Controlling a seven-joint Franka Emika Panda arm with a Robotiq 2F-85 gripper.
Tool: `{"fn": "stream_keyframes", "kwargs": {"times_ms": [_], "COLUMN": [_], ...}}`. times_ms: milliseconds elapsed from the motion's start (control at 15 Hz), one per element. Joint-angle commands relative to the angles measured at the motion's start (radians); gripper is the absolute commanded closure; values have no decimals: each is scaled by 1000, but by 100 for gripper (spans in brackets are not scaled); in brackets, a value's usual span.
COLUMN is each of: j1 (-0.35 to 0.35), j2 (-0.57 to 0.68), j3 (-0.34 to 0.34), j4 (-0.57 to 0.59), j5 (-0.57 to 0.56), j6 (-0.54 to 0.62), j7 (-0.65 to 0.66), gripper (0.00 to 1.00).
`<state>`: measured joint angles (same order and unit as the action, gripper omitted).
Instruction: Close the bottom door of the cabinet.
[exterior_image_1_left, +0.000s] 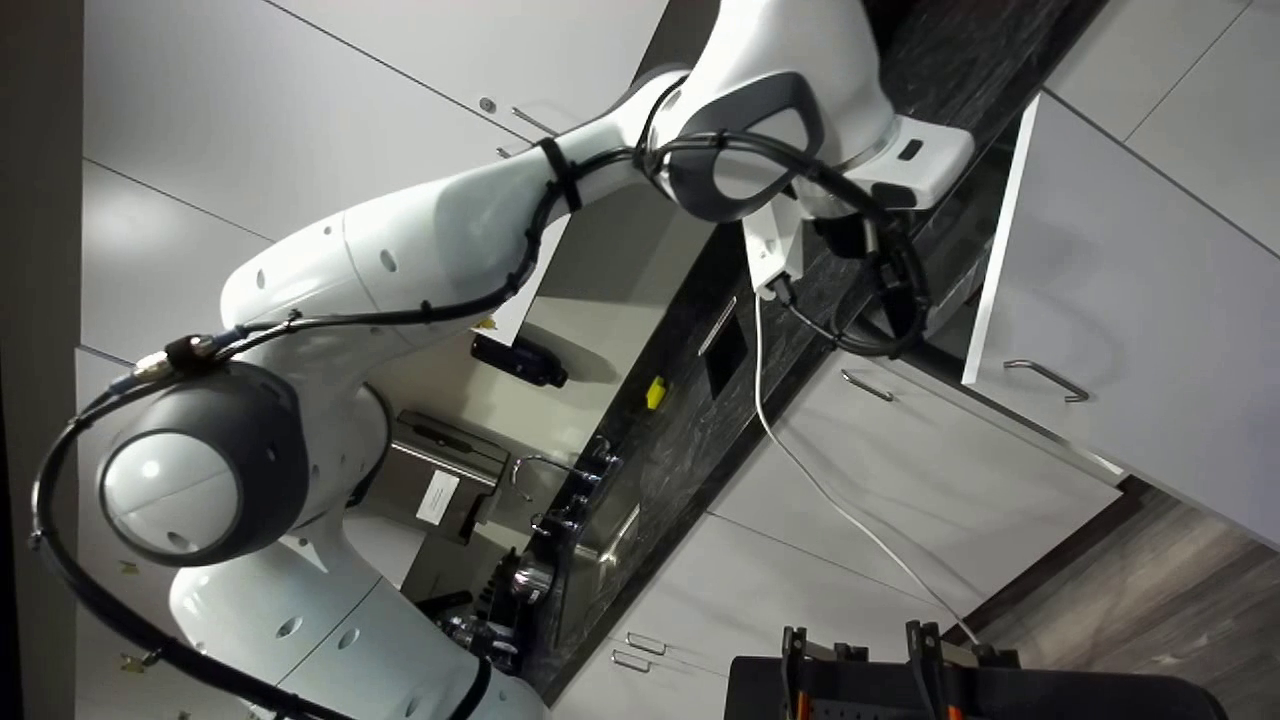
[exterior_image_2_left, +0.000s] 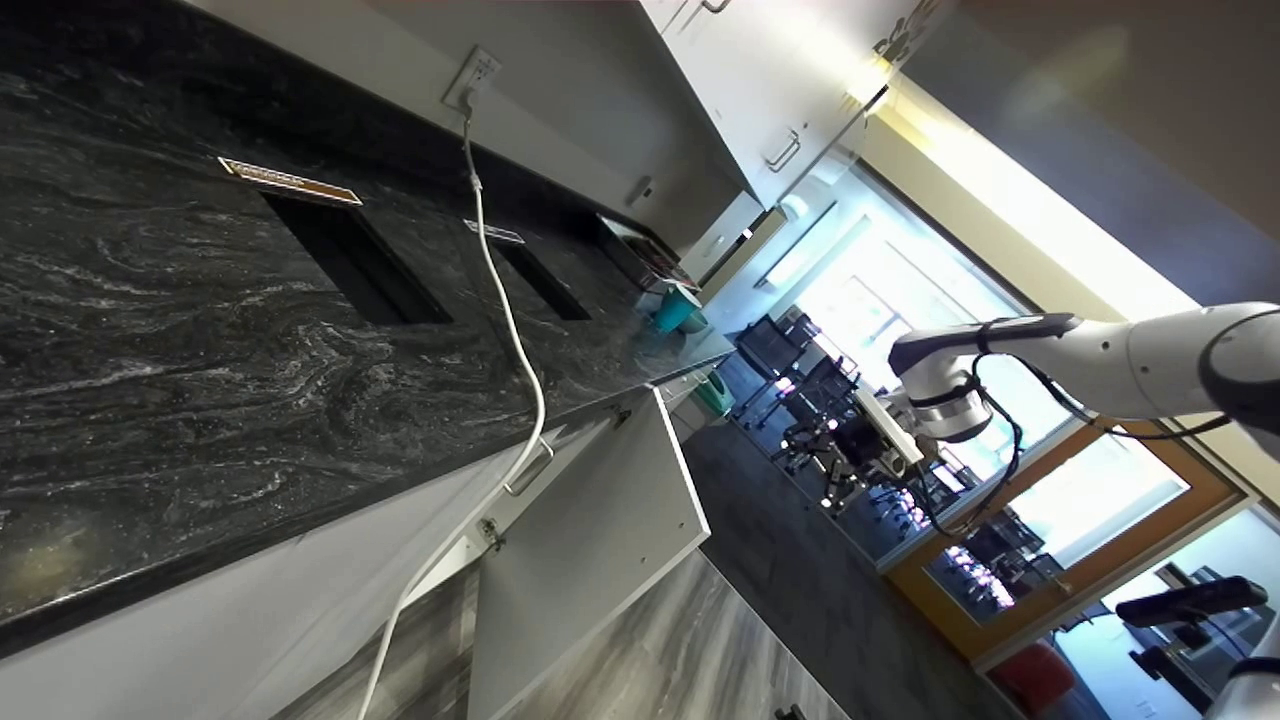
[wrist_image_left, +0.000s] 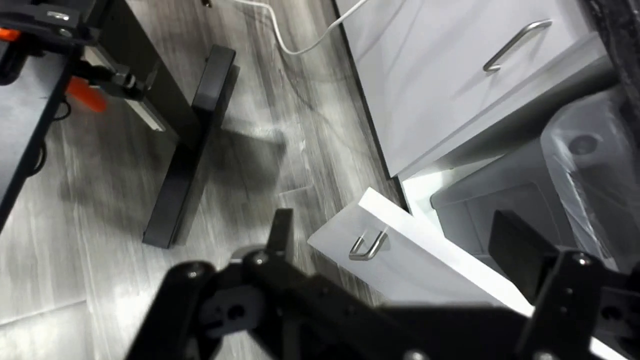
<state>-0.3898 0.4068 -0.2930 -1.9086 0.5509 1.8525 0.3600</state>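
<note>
Claw (wrist_image_left: 399, 241) spread and empty, door (wrist_image_left: 430, 275) standing open below the front edge of the bench (exterior_image_2_left: 290, 410): I judge this the approach, contact unconfirmed, next move a steady push on the door's outer face.

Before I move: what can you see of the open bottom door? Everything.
The bottom door is a flat, smooth white panel with one short metallic bar handle on its outer face, near the free edge. In an exterior view, two hinges show along its cabinet side. It stands upright and open, out over the wood-look floor. Both exterior views crop it. Only the hinges visibly touch it; the spread fingers appear clear.
</note>
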Motion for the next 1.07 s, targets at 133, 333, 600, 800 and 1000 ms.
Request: {"fn": "stream_keyframes", "kwargs": {"times_ms": [133,333,600,800,1000], "j1": [-152,-218,-274,-289,-272], "j2": [283,410,528,589,610], "j3": [14,22,43,55,53], "j4": [334,449,544,584,587], "j5": [211,349,458,486,468], "j6": [-253,-311,-340,-342,-326], "j7": [53,95,102,84,95], "gripper": [0,0,0,0,0]}}
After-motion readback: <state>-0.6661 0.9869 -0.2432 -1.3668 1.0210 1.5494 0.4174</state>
